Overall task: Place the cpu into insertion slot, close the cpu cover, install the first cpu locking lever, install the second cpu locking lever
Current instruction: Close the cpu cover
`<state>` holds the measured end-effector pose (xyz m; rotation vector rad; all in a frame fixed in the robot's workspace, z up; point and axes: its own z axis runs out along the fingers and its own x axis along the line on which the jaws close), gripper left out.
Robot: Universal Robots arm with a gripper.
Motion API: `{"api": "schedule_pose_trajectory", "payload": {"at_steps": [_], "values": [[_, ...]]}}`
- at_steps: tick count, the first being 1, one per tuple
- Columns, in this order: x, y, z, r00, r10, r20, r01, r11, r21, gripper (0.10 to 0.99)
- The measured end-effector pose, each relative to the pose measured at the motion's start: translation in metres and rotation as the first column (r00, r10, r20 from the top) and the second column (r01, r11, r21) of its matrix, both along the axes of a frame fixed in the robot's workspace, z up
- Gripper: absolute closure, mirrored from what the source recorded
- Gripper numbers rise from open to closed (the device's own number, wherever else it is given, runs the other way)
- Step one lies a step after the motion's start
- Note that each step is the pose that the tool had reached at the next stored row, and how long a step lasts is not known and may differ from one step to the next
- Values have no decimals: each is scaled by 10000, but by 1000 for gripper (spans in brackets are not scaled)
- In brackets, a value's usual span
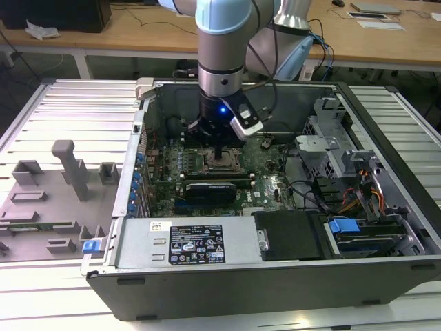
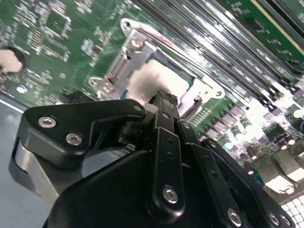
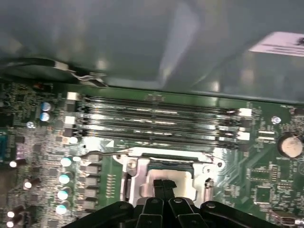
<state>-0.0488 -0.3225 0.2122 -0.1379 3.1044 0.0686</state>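
My gripper reaches straight down into the open computer case, onto the insertion slot on the green motherboard. In both wrist views its black fingers are pressed together, with the tips right over the cpu. The cpu lies in the slot, its pale metal top glaring. The silver cpu cover appears to lie flat around it. A thin wire lever runs along the slot's edge beside the memory slots. I see nothing held between the fingers.
Long memory slots run close behind the slot. The power supply fills the case's near side and a drive cage with cables stands at the exterior view's right. A grey fixture tray lies outside the case at the exterior view's left.
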Motion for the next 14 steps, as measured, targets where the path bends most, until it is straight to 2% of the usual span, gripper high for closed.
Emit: {"api": "schedule_pose_trajectory", "payload": {"at_steps": [2,4,5,9,14], "values": [[19,-1,24,10000,0,-45,0,10000,-2,980],[21,0,76,10000,-2,-50,2,10000,-1,980],[22,0,134,10000,-1,-50,1,10000,1,980],[24,0,242,10000,-1,-51,1,10000,-1,980],[24,0,257,10000,0,-50,0,10000,1,980]]}}
